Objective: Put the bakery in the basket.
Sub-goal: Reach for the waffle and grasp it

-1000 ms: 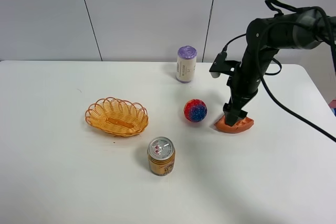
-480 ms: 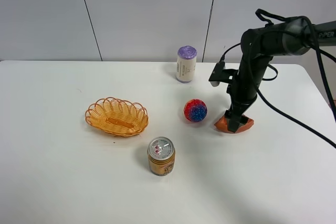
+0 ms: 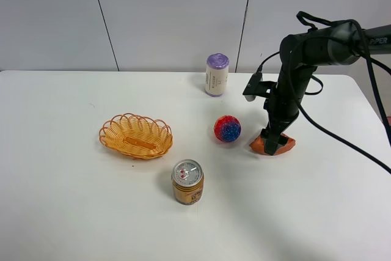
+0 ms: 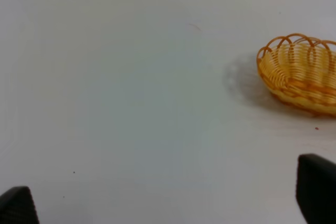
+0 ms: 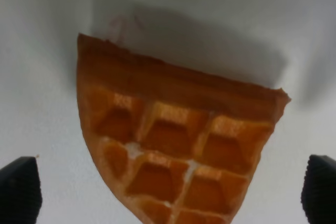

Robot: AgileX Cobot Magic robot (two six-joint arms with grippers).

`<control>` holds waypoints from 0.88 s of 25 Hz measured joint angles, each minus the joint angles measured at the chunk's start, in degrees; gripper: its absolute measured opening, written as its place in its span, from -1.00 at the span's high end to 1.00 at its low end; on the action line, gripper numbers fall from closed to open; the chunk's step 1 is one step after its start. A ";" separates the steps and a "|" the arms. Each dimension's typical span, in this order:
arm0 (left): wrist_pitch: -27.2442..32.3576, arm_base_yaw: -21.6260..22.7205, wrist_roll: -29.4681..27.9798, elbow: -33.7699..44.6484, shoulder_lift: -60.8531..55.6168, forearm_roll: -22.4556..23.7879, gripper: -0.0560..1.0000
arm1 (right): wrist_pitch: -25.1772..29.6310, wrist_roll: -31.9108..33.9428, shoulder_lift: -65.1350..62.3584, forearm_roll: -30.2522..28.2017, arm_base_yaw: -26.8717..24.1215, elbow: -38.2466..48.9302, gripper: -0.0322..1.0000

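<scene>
One bakery [image 5: 173,150], an orange-brown grid-pocketed waffle wedge, is lying on the table [image 3: 73,212] near the ball [image 3: 227,128], between the widely spread jaws of the right gripper [image 3: 273,146]; the left gripper [image 4: 168,200] is gaping too.

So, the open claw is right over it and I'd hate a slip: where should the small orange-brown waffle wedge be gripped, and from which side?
From straight above: the orange-brown waffle wedge lies flat on the white table, grid face up, so only its side edges offer a hold. Probably pinch across its broad middle, not the narrowing tip; the right claw straddles it, open.
</scene>
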 joint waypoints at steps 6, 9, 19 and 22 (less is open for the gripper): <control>0.00 0.00 0.00 0.00 0.00 0.00 -0.99 | -1.54 -0.07 0.00 -0.34 0.00 0.00 -0.99; 0.00 0.00 0.00 0.00 0.00 0.00 -0.99 | -3.32 -0.07 0.00 -0.34 0.20 0.00 -0.99; 0.00 0.00 0.00 0.00 0.00 0.00 -0.99 | -7.61 -0.29 0.00 -3.03 2.27 4.11 -0.99; 0.00 0.00 0.00 0.00 0.00 0.00 -0.99 | -7.79 -0.29 0.02 -4.25 2.27 4.36 -0.99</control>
